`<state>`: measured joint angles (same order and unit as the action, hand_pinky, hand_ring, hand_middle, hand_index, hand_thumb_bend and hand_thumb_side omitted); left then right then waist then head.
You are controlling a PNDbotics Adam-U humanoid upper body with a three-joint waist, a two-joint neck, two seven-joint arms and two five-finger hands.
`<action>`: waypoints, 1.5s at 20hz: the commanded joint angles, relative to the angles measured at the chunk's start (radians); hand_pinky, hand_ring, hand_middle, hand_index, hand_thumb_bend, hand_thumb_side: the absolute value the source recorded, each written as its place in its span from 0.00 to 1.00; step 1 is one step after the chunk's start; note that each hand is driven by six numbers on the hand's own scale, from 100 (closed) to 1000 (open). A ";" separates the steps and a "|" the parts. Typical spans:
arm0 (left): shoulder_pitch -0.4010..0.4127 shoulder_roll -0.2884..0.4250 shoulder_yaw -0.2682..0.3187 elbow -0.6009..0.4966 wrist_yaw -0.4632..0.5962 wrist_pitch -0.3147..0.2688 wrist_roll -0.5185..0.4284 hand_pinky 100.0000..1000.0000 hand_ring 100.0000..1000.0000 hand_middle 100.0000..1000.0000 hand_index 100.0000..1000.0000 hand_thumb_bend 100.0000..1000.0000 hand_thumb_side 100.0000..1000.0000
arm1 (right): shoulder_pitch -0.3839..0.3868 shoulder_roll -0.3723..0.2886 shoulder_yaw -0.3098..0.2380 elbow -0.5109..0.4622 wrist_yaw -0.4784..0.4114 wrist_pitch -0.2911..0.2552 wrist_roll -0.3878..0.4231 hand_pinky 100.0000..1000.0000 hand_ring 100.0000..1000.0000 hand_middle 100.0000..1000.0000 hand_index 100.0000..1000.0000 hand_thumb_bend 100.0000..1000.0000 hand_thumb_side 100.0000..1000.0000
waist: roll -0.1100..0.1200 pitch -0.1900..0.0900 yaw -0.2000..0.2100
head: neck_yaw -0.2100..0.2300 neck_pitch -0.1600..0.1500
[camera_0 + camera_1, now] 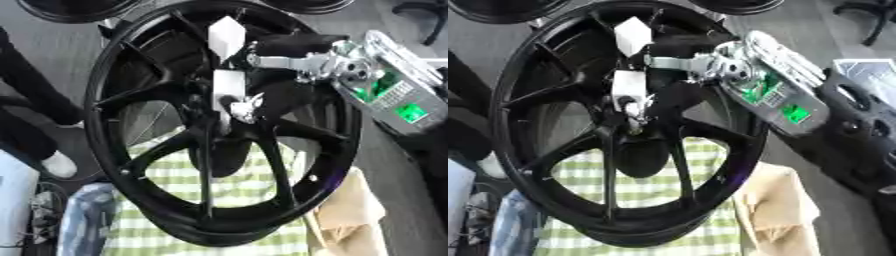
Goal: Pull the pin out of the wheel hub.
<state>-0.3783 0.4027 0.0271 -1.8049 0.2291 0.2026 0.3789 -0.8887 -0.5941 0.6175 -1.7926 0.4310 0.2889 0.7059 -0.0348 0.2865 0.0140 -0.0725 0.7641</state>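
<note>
A large black wheel hub (175,150) lies flat on its side, filling most of both views, its spokes running out from a dark centre to the rim. Under its lower half lies a green-and-white checked cloth (236,185), with a tan fabric piece (350,210) just beside it at the lower right.

The right arm enters from the right side, its silver wrist and green-lit electronics (394,100) visible beside the rim. The right hand (297,55) reaches across the upper spokes toward the centre of the hub. Its dark fingers are curled over the upper part of the wheel, near a white block-like part (227,37) at the top and a second white part (229,92) just below it. Whether the fingers close on anything cannot be told; the black fingers merge with the black spokes.

A small silvery piece (248,106), a fingertip of the right hand, is over the hub centre, just beside the lower white part. It is part of the hand, not seated in the hub.

The left hand shows in neither view.

Further dark wheels (74,10) lie beyond the top edge.
</note>
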 commanded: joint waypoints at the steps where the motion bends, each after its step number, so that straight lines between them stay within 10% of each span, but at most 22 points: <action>1: -0.012 0.009 0.001 -0.012 0.001 -0.001 -0.005 0.68 0.60 0.58 0.66 0.00 0.78 | -0.019 -0.011 -0.011 -0.013 -0.022 0.029 -0.025 0.82 0.73 0.56 0.81 0.00 0.65 | 0.002 -0.014 0.001 | -0.001 0.006; 19: -0.010 0.011 0.003 -0.010 0.000 0.003 -0.003 0.68 0.61 0.58 0.66 0.00 0.78 | -0.027 -0.040 -0.060 -0.141 -0.212 0.203 -0.140 0.69 0.51 0.27 0.51 0.00 0.33 | 0.001 -0.017 -0.005 | -0.004 0.006; 30: -0.007 0.011 0.012 -0.012 0.000 0.000 0.004 0.68 0.61 0.58 0.66 0.00 0.79 | 0.069 -0.133 -0.315 -0.207 -0.506 0.190 -0.328 0.69 0.48 0.25 0.50 0.00 0.26 | 0.006 -0.014 -0.021 | 0.011 -0.002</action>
<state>-0.3781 0.3955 0.0281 -1.8044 0.2291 0.2044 0.3792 -0.8083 -0.6870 0.3518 -1.9792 -0.0342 0.4861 0.4117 -0.0322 0.2870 -0.0071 -0.0655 0.7638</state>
